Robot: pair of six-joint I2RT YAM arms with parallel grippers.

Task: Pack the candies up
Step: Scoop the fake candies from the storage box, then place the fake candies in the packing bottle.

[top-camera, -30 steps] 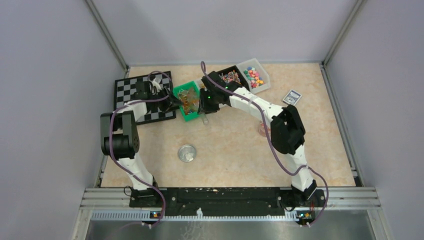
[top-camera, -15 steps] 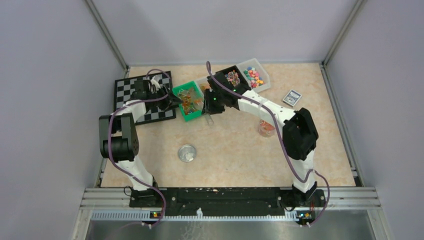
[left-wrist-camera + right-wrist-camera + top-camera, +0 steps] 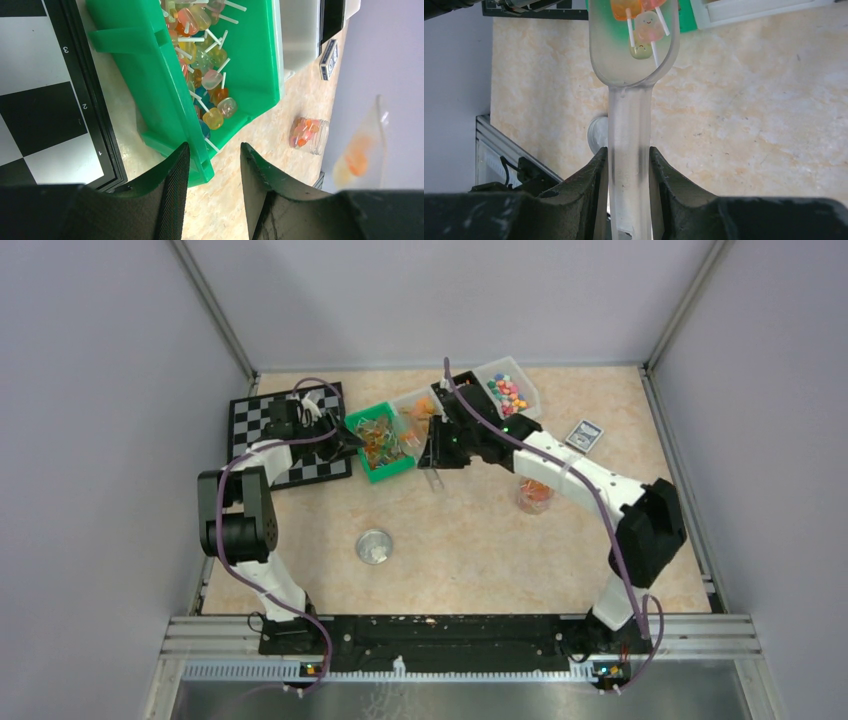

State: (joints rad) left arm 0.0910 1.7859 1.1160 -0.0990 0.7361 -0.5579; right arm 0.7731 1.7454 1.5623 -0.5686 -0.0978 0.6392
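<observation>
My right gripper [image 3: 628, 152] is shut on the handle of the clear scoop [image 3: 634, 50]. The scoop bowl carries a few candies [image 3: 644, 30], orange, pink and yellow, above the green bin's right edge and the clear bin of orange sweets beside it. In the top view this gripper [image 3: 437, 455] hangs between the green bin [image 3: 380, 440] and the clear jar [image 3: 533, 495], which holds orange-red candies. My left gripper [image 3: 212, 165] is open, its jaws astride the green bin's near corner [image 3: 200, 170]. The bin is full of mixed candies [image 3: 210, 80].
A chessboard [image 3: 285, 430] lies left of the green bin. A clear bin of orange sweets [image 3: 415, 405] and a white bin of coloured sweets [image 3: 508, 390] stand at the back. A card box [image 3: 584, 434] lies far right. The jar lid [image 3: 374, 546] lies mid-table.
My right arm has swung to the right, carrying the loaded scoop from over the green bin to its right edge. The left arm has not moved.
</observation>
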